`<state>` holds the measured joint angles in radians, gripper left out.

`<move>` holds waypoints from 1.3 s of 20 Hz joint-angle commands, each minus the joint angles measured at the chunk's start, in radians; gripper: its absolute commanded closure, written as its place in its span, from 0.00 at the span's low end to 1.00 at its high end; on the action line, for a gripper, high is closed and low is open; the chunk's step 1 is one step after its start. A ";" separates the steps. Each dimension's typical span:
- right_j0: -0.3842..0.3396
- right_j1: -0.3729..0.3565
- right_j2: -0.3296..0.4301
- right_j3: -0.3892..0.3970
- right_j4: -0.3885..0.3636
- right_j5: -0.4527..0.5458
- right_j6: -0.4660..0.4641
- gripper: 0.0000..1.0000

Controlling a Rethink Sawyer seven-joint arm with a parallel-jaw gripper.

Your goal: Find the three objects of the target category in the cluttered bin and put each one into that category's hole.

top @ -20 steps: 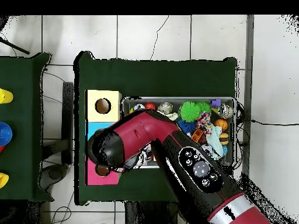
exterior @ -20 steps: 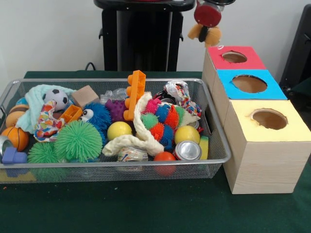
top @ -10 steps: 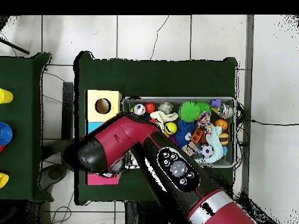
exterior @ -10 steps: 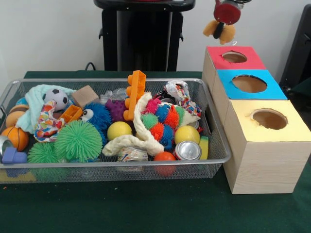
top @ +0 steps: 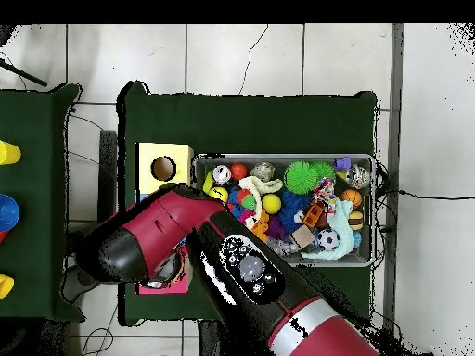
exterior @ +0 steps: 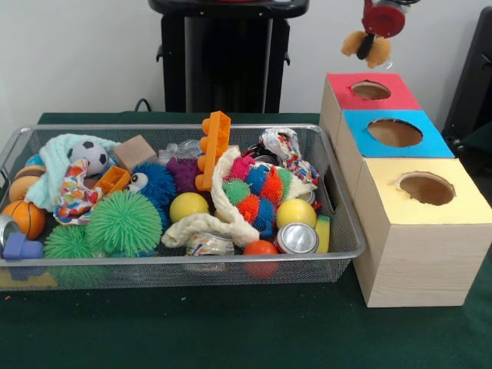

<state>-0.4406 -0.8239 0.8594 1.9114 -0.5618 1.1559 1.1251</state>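
The gripper [exterior: 375, 44] hangs at the one o'clock edge of the front view, its fingers clenched on a small orange-and-dark soft toy [exterior: 367, 46] that dangles above the counter [exterior: 231, 330], just over and slightly behind the red-topped box [exterior: 369, 91]. That box is the farthest of three; the blue-topped box [exterior: 393, 132] and the yellow-topped box [exterior: 425, 188] follow toward five o'clock, each with a round hole in its lid. From overhead the arm [top: 213, 269] partly covers the red and blue boxes, so only the yellow lid shows whole there.

The bin [exterior: 184, 260] sits at nine o'clock from the boxes, still crowded: a green spiky ball [exterior: 123, 223], yellow balls, a soccer ball [exterior: 92, 155], an orange brick [exterior: 214, 150], a white rope [exterior: 223, 211], a can [exterior: 297, 238].

My reading is that one item is in transit and about to be dropped into the red hole. How many went in already cannot be told; the holes show nothing inside. At best this is one of three, with more searching left.
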 commanded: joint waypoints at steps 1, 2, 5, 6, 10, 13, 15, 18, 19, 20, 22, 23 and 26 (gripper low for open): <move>-0.011 0.026 -0.066 0.043 0.019 -0.094 0.124 1.00; -0.009 0.029 -0.071 0.045 0.017 -0.099 0.125 1.00; -0.012 0.048 -0.087 0.054 0.001 -0.138 0.130 1.00; -0.015 0.054 -0.091 0.059 -0.003 -0.151 0.128 1.00; -0.033 0.080 -0.107 0.078 -0.013 -0.231 0.129 1.00; -0.033 0.096 -0.121 0.081 -0.021 -0.267 0.127 1.00; -0.023 0.100 -0.136 0.084 -0.033 -0.288 0.136 1.00; -0.006 0.091 -0.156 0.093 -0.036 -0.308 0.147 1.00; -0.002 0.090 -0.163 0.095 -0.033 -0.316 0.148 1.00; 0.001 0.092 -0.169 0.096 -0.034 -0.328 0.151 1.00; 0.006 0.100 -0.182 0.102 -0.038 -0.351 0.150 1.00; 0.007 0.102 -0.186 0.104 -0.037 -0.360 0.151 1.00; 0.014 0.094 -0.197 0.113 -0.030 -0.379 0.155 1.00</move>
<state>-0.4312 -0.7542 0.7389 1.9775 -0.5630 0.8427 1.1253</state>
